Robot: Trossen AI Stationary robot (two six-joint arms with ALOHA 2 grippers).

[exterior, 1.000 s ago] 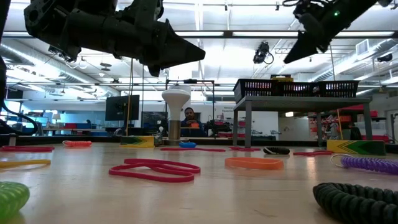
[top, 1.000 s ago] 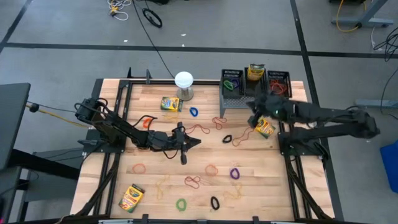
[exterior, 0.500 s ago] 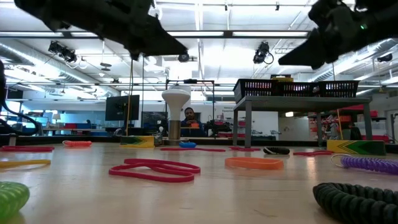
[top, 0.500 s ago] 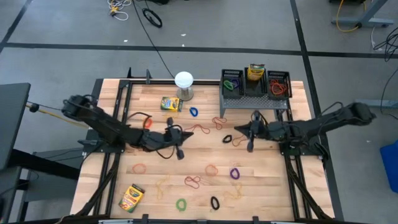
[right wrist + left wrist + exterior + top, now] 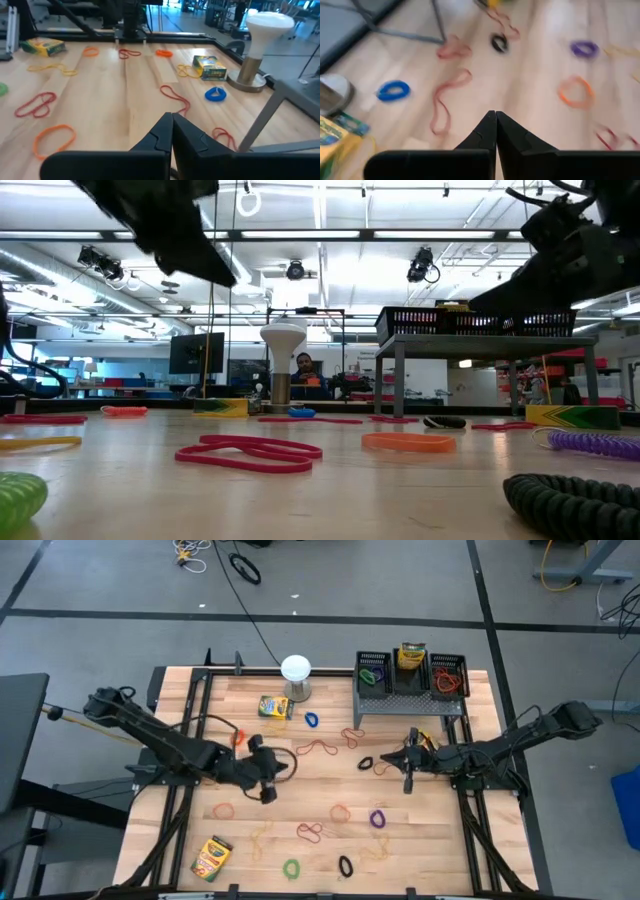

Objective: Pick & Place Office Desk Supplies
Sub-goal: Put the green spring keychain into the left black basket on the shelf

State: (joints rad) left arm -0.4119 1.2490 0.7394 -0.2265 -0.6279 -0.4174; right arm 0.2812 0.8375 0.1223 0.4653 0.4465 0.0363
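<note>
We find the left gripper (image 5: 268,780) over the left-centre of the pale, wood-grained table (image 5: 330,790), its dark tapered fingers (image 5: 496,131) pressed tip to tip and empty. The right gripper (image 5: 406,768) hangs over the right-centre of the table, in front of the grey perforated metal riser (image 5: 380,700), likewise clenched on nothing.

On the riser stand three black mesh bins (image 5: 411,673): the left one holds green and purple loops, the middle one an upright yellow-and-green crayon box (image 5: 412,656), the right one red and orange loops.

Thin rubber bands (image 5: 318,748) lie scattered flat on the boards: a long red strand near the centre, a small blue ring (image 5: 311,721) near the globe's stand, an orange ring (image 5: 222,810) toward the left, a coiled purple loop (image 5: 377,819), a green one (image 5: 291,867) and a black one (image 5: 345,865) near the front edge.

A cardboard crayon box (image 5: 273,707) lies flat just beside the white globe (image 5: 296,669) on its short stand; another (image 5: 211,857) lies at the front left corner.
</note>
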